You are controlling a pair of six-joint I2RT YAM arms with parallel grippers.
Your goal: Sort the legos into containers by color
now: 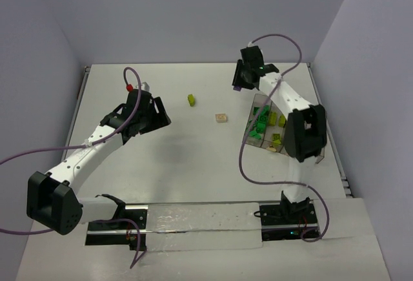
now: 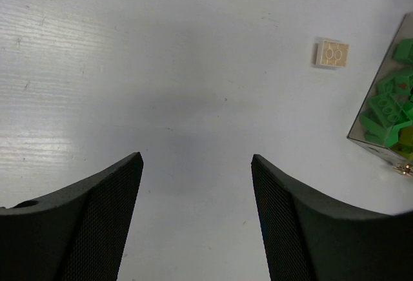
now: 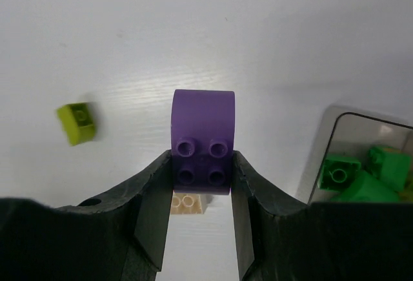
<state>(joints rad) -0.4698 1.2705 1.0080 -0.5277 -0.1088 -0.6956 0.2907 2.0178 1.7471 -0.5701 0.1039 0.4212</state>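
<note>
My right gripper [image 3: 202, 159] is shut on a purple lego [image 3: 202, 137], held above the table at the far middle [image 1: 237, 87]. Left of it a yellow-green lego [image 3: 77, 123] lies on the table, and a tan lego [image 3: 188, 203] shows below the purple one. The smoky containers [image 3: 352, 132] stand to the right with green legos [image 3: 342, 174] inside. My left gripper [image 2: 197, 161] hangs open over bare table with nothing between its fingers. It is left of the tan lego [image 2: 332, 53] and of the containers [image 2: 386, 61].
In the top view the yellow-green lego [image 1: 191, 100] and tan lego [image 1: 221, 118] lie between the two arms. The containers [image 1: 260, 104] sit partly under the right arm. Purple cables loop beside both arms. Walls close the table at back and sides.
</note>
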